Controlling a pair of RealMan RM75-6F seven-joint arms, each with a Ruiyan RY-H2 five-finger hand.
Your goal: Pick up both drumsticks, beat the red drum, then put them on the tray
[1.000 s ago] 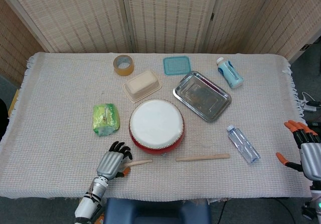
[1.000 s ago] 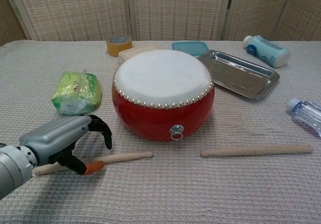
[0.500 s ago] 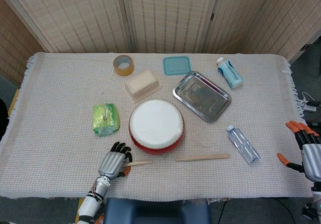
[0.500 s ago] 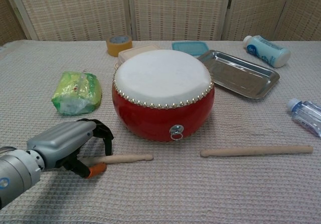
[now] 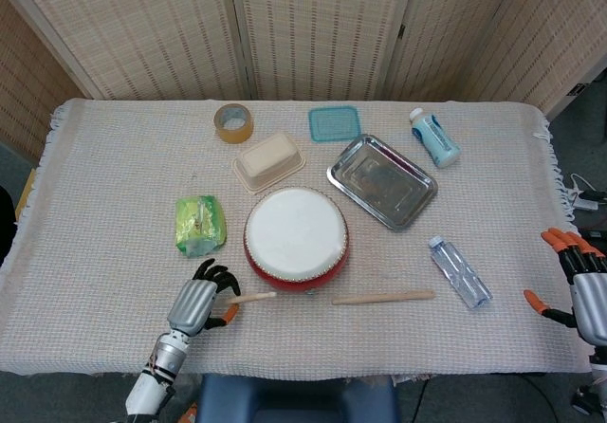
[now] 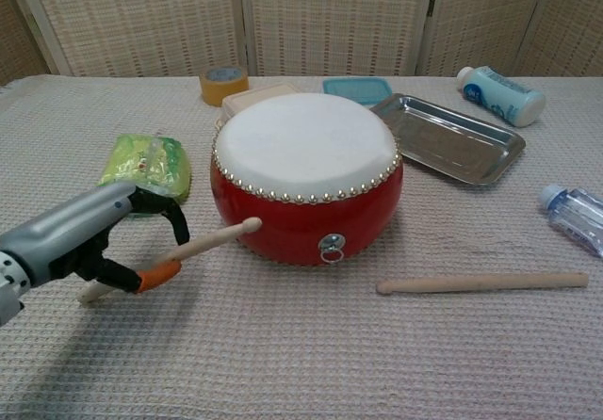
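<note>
The red drum (image 5: 296,238) (image 6: 306,177) with its white skin stands mid-table. My left hand (image 5: 194,302) (image 6: 89,241) grips one wooden drumstick (image 5: 250,298) (image 6: 193,247) around its middle, and the stick is lifted off the cloth with its tip close to the drum's front left side. The second drumstick (image 5: 383,298) (image 6: 482,282) lies flat on the cloth in front of the drum, to the right. The metal tray (image 5: 381,181) (image 6: 448,137) sits behind and right of the drum. My right hand (image 5: 580,285) hovers open past the table's right edge, holding nothing.
A green packet (image 5: 200,224) (image 6: 144,172) lies left of the drum, just beyond my left hand. A clear water bottle (image 5: 458,271) (image 6: 572,215) lies right of the second stick. At the back are a tape roll (image 5: 232,122), a beige box (image 5: 269,160), a teal lid (image 5: 334,123) and a white-blue bottle (image 5: 434,137).
My left hand closed on the near drumstick and raised it, so the stick now angles up toward the drum. The right hand stayed put.
</note>
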